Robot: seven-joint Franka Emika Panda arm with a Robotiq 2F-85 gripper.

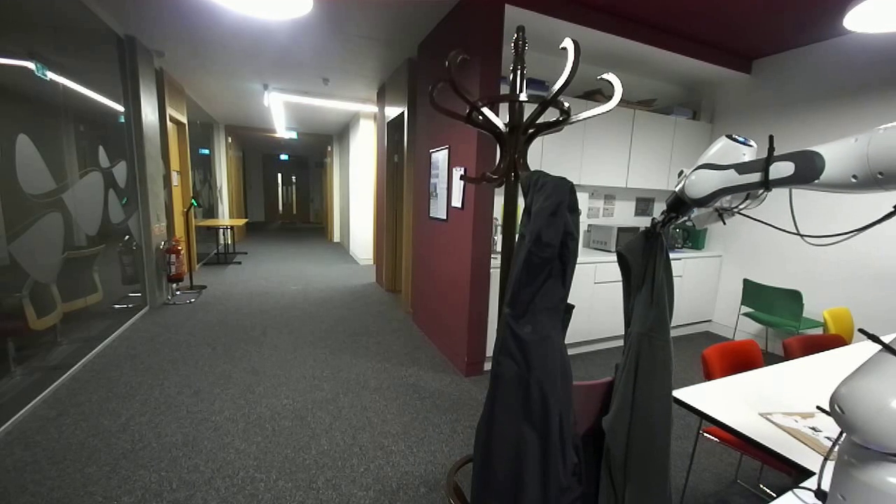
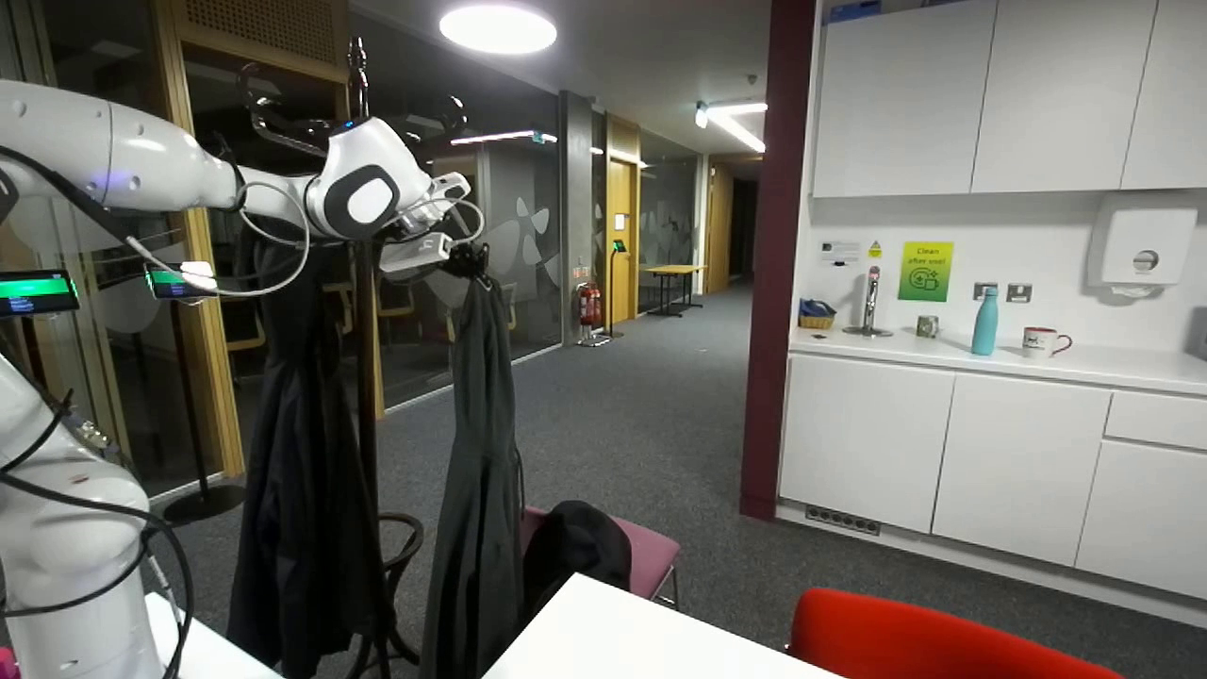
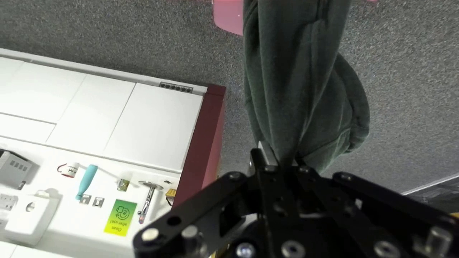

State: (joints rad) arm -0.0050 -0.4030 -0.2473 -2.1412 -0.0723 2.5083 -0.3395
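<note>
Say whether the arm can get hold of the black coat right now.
Probably not: its pincer is clamped on the grey-green garment, leaving no free grip for the black coat on the coat stand.

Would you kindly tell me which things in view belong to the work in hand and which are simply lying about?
In hand: grey-green garment, held in the gripper; perhaps the coat stand.
Lying about: turquoise bottle, white mug, basket, microwave.

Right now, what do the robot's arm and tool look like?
The smooth, rounded white arm has dark grey sections, a small blue light near its end, a looping white cable and a thick black cable. The black jointed tool has bars dotted with silver screws.
</note>
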